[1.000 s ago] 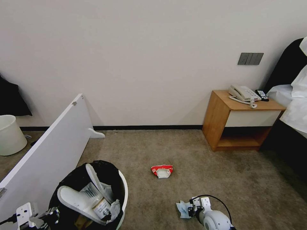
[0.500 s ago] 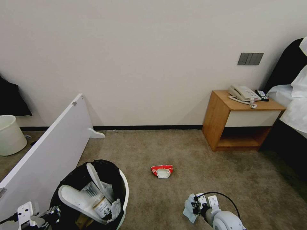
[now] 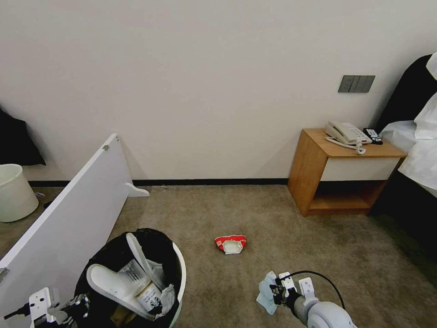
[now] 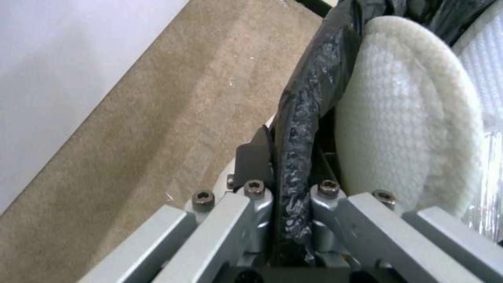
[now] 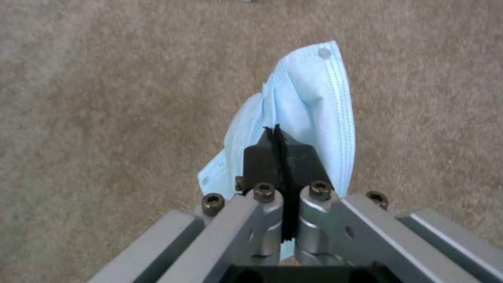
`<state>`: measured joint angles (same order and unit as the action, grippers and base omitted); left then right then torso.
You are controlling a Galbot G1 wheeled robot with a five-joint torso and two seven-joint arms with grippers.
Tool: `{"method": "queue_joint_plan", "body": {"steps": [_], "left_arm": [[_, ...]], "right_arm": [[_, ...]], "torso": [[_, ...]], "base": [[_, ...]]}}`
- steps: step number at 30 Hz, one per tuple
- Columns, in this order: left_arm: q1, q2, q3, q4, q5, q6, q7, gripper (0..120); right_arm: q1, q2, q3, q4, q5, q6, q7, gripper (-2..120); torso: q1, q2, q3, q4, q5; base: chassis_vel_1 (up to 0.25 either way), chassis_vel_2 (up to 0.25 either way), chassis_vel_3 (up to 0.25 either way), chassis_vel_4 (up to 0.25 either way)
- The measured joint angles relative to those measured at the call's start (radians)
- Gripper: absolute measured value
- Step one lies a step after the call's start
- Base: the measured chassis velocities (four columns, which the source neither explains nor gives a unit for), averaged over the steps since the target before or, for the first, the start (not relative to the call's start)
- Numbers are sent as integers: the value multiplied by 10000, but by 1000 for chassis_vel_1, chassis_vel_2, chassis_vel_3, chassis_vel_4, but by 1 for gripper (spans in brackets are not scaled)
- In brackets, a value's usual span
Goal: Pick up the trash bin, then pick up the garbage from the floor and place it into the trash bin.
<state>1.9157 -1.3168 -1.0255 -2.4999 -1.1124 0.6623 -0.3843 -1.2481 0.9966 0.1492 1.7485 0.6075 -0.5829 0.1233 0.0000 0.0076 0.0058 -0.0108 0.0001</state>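
Observation:
The trash bin (image 3: 180,269), white with a black bag liner, hangs at the lower left holding two white slippers (image 3: 107,280), a carton and tissue. My left gripper (image 3: 75,306) is shut on its near rim; the left wrist view shows the left gripper (image 4: 290,157) clamping the bag-covered rim (image 4: 309,98) beside a slipper (image 4: 408,118). My right gripper (image 3: 276,291) is shut on a pale-blue face mask (image 3: 266,291), held just above the floor (image 3: 255,214). In the right wrist view, the mask (image 5: 309,102) hangs from the right gripper (image 5: 278,145). A red-white packet (image 3: 231,243) lies on the carpet between the arms.
A white board (image 3: 68,218) leans along the left beside the bin. A plain white bucket (image 3: 13,191) stands at the far left. A wooden nightstand (image 3: 339,177) with a phone (image 3: 346,133) and a bed (image 3: 419,136) are at the right.
My right gripper has raised the blue mask off the carpet, and it now hangs from the fingers. The bin in my left gripper has shifted slightly right.

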Motion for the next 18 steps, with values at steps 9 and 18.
{"method": "queue_joint_plan", "body": {"steps": [9,18], "left_arm": [[-12,50,240,0,30,0,-4,2],[-19,136,443,0,22,0,-15,2]], "right_arm": [[-102,-179,237,862,138,174,-71,0],[13,-380,382,1713,534,446,-308,0]], "torso": [[0,0,0,0,0],[0,0,0,1,0]], "base": [[0,0,0,0],[0,0,0,0]]}}
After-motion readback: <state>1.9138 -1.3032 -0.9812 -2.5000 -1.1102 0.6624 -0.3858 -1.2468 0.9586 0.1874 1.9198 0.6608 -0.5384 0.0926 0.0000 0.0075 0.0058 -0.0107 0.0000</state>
